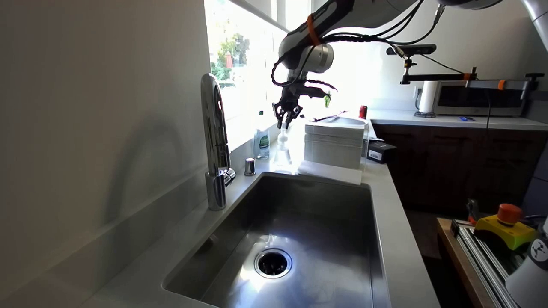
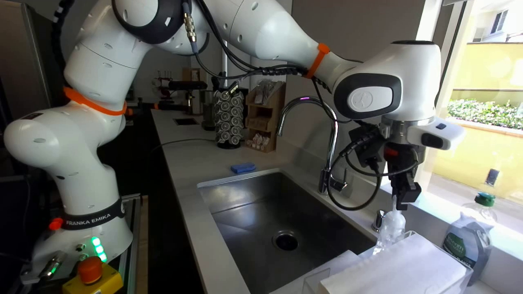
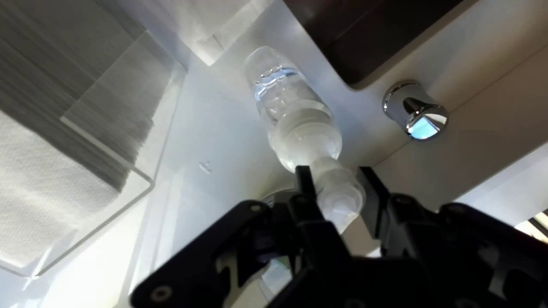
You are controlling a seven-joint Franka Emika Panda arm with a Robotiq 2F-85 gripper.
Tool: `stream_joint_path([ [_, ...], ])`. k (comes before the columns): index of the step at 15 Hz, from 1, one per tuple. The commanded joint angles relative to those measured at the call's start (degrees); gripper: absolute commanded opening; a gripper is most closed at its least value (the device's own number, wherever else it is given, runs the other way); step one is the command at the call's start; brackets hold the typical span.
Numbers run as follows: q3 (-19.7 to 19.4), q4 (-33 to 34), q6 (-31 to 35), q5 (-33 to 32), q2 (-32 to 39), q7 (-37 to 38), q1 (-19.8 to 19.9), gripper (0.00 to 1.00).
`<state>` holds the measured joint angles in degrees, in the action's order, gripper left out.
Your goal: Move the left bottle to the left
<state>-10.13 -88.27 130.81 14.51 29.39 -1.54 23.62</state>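
Observation:
A clear pump bottle with a whitish pump top is at the sink's corner on the counter; glare hides whether its base touches. It also shows in an exterior view and the wrist view. My gripper, also in an exterior view, points down at its top. In the wrist view my fingers sit close on both sides of the pump head and appear to touch it. A dish soap bottle with a green cap stands beside it by the window, also in an exterior view.
A clear holder with a stack of paper towels is close beside the pump bottle, also in the wrist view. A chrome cap and the faucet stand along the sink. A black box lies behind the towels.

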Motion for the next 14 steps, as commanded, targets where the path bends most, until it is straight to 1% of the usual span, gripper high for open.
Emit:
stream_joint_path([
  [1,-0.99,1.81,-2.56,-0.75,-1.76,8.56,-3.02,0.08],
  [5,-2.01,2.26,-3.32,-0.97,-2.8,21.47,-6.67,0.08],
  [7,-2.23,1.91,-4.52,-1.26,-3.39,25.75,-8.19,0.08],
  [8,-1.37,2.5,-2.52,-0.05,-2.09,20.79,-6.57,0.3],
  [10,-1.53,2.48,-3.18,-0.15,-2.3,23.37,-7.63,0.3],
  [12,-1.7,2.48,-3.18,-0.19,-2.31,23.94,-7.81,0.3],
  [13,-1.82,2.48,-3.18,-0.2,-2.31,23.96,-7.78,0.08],
  [14,-1.8,3.49,-2.76,0.87,-1.51,26.01,-7.78,0.08],
])
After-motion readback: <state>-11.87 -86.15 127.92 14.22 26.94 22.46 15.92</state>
